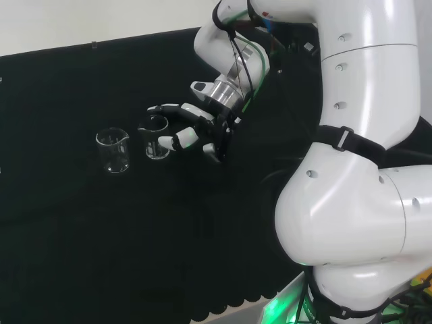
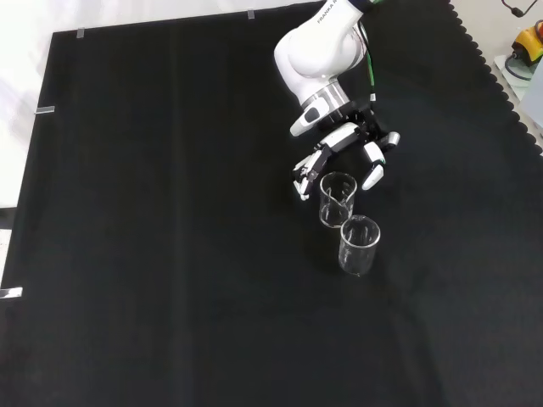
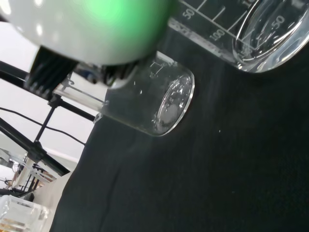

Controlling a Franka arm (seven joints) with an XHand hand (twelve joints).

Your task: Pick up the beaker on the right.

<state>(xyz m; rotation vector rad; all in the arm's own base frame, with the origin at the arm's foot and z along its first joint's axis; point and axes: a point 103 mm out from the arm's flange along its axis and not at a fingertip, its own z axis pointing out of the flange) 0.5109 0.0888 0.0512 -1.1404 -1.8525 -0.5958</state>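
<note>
The hand point(image 1: 196, 131) is seen near the centre of the head view, its fingers point(image 2: 307, 174) spread and partly curved on both sides of the right beaker point(image 1: 156, 137), not closed on it. A second beaker point(image 1: 113, 150) is placed just to the left, upright on the black cloth point(image 1: 81, 236).

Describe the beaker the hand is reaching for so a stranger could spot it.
In the head view, find the black and white hand left of the white arm. The small clear glass beaker stands between its fingers; the other clear glass beaker stands apart, farther left.
</note>
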